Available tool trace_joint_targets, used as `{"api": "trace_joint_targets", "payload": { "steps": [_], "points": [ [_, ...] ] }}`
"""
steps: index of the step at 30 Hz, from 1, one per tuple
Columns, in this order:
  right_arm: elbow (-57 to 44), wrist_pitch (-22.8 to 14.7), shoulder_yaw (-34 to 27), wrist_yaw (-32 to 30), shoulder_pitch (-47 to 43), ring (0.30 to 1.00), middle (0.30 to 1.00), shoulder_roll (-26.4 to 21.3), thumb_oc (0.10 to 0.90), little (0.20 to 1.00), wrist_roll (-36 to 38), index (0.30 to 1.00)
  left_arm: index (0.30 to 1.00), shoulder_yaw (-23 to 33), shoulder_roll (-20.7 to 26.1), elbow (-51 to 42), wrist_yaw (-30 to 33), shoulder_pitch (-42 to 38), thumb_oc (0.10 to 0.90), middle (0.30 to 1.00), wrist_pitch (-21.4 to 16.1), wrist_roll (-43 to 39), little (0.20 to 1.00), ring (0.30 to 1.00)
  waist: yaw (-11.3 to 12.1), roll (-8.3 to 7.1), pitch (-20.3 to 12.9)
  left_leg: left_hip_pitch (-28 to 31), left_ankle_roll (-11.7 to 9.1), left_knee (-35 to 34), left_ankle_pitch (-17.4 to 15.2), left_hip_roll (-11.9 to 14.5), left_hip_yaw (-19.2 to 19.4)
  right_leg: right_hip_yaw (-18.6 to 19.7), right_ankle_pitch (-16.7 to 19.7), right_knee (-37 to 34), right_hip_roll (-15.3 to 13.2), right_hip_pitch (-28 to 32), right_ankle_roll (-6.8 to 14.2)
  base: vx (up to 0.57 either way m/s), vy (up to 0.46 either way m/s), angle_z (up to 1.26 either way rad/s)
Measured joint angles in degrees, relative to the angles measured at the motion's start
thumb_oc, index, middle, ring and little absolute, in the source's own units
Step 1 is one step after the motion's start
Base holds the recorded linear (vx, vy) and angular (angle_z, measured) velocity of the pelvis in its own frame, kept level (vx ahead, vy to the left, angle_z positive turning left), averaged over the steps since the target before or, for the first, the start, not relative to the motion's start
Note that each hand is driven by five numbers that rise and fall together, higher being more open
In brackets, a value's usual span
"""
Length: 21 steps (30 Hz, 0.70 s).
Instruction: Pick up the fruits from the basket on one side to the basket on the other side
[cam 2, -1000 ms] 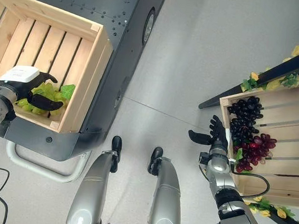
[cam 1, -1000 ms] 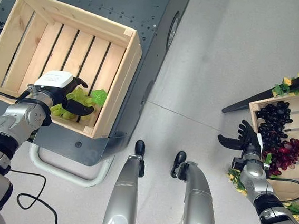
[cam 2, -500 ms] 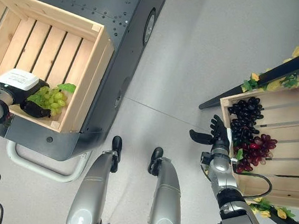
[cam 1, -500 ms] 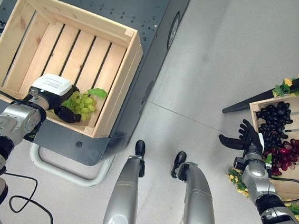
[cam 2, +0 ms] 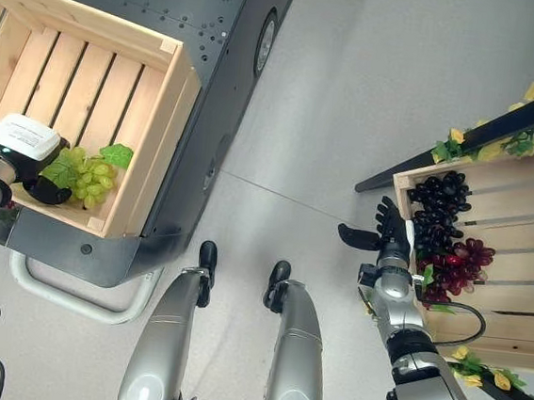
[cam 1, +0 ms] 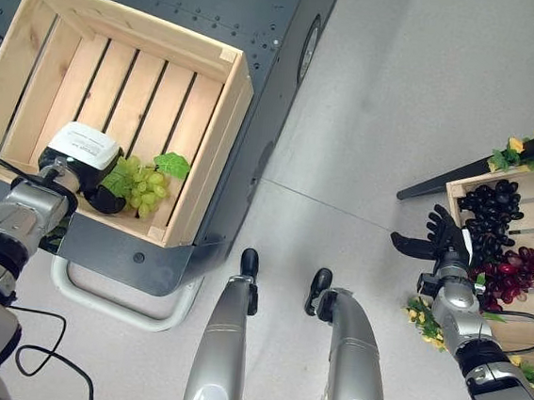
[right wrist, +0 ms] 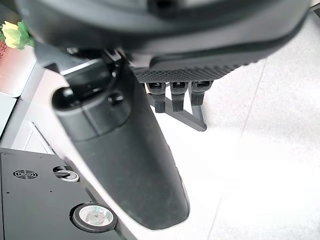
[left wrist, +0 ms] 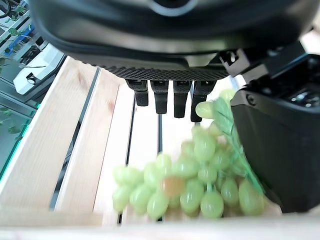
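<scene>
Your left hand (cam 1: 88,175) is inside the left crate (cam 1: 217,148), low at its near wall, and its fingers are relaxed and not closed around anything. In the left wrist view you see the fingers (left wrist: 159,97) pointing along the slats, with the thumb (left wrist: 272,145) standing beside the green grapes (left wrist: 192,180). The green grapes (cam 1: 142,184) lie on the slats in the near right corner of this crate, just beside your left hand; whether the thumb touches them you cannot tell. A green leaf (cam 1: 172,163) sits at the top of the bunch.

Your right hand (cam 1: 441,238) is above the floor (cam 1: 389,108), near the left wall of the right crate (cam 1: 457,190), outside of it. Its fingers are spread and the thumb points to the left; it holds nothing. In the right crate you see black grapes (cam 1: 489,214) and, just beside them, red grapes (cam 1: 508,275). Yellow flowers with leaves (cam 1: 508,153) decorate the dark shelf around this crate.
</scene>
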Motion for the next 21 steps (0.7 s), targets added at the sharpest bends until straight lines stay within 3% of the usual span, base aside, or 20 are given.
{"api": "trace_joint_targets", "payload": {
  "steps": [11,21],
  "points": [
    [0.9,0.0,0.6,0.1,-3.0,0.900,0.900,-0.4,0.800,0.900,1.7,0.900,0.900,-1.0,-3.9,3.4,2.6,-2.5,0.800,0.900,0.0,1.1,0.900,0.900,-0.3,-0.03,0.0,-2.2,0.4,0.7,-0.3,0.1,-0.1,-0.2,0.4,-0.5,0.1,-1.5,0.3,-0.03,-0.001,0.01],
    [1.8,0.0,0.6,0.1,-3.8,0.900,0.900,-0.4,0.800,0.900,1.8,0.900,0.900,-2.2,-3.0,5.2,4.1,-4.4,0.800,0.900,-5.6,-5.7,0.900,0.900,-0.1,-0.13,-0.1,-3.4,0.9,1.2,-0.6,0.0,-0.1,-0.2,0.7,-0.8,0.1,-2.3,0.8,0.00,0.000,0.00]
  ]
}}
